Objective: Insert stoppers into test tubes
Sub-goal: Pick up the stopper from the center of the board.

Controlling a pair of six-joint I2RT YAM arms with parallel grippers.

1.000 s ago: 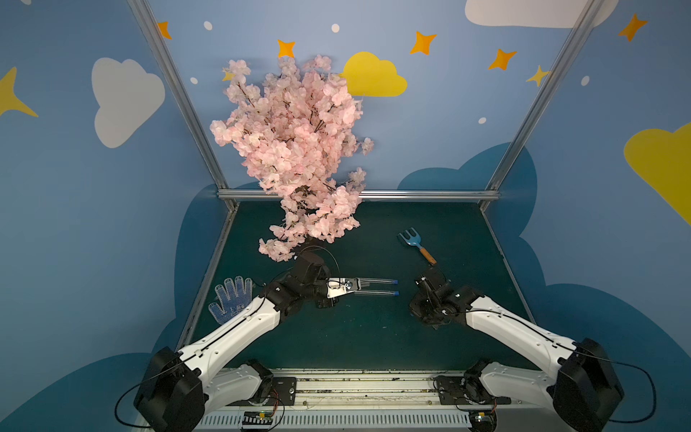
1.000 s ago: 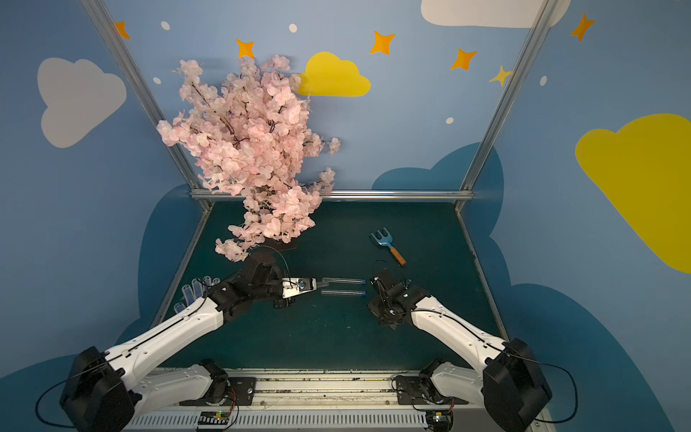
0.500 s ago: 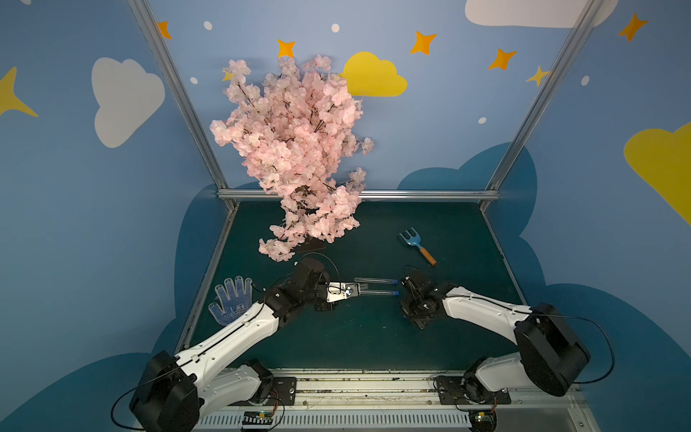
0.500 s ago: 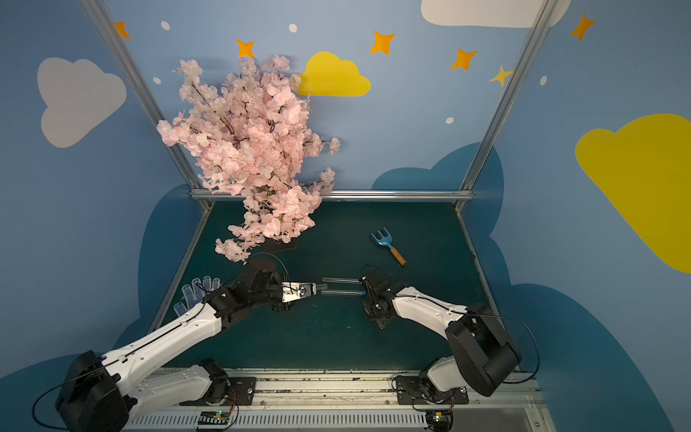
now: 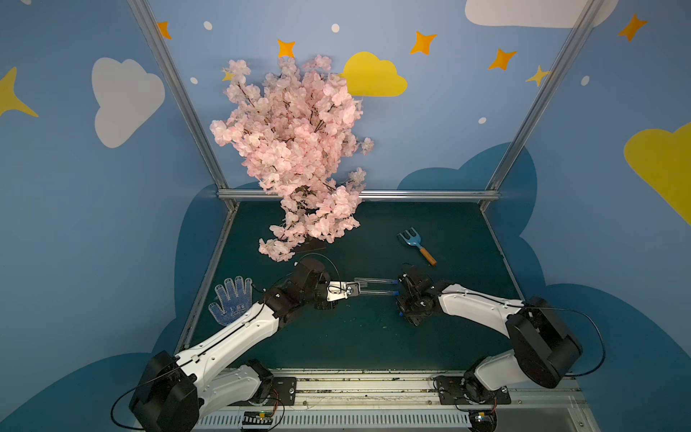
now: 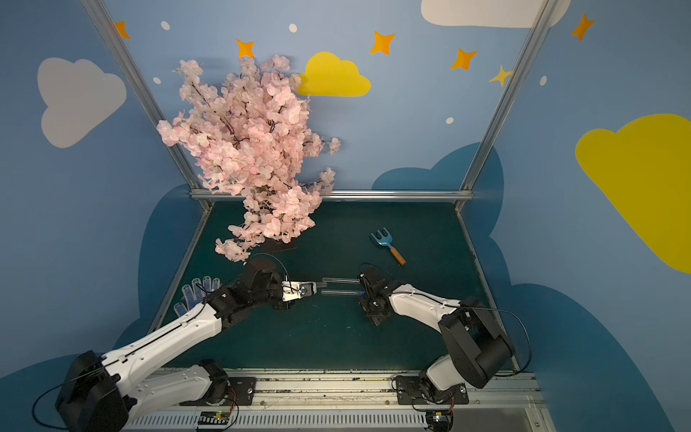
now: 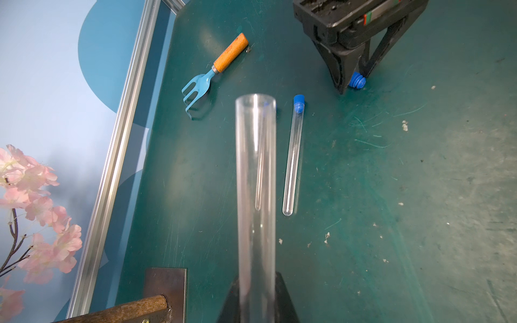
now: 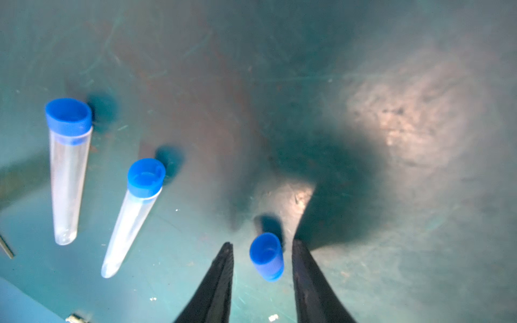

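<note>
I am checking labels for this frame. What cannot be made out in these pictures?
Left wrist view: the lower edge cuts off the left hand gripping the open tube.
Same view: that tube hides most of one stoppered tube.
Both top views: the loose stopper by the right hand is too small to confirm.

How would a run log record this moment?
left gripper: shut on clear unstoppered test tube | right gripper: open around loose bright-blue plug-shaped stopper on green table | two other tubes: lying stoppered

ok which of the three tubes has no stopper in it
The tube in the left gripper: its mouth is open, while both tubes lying on the mat carry blue stoppers.
</note>
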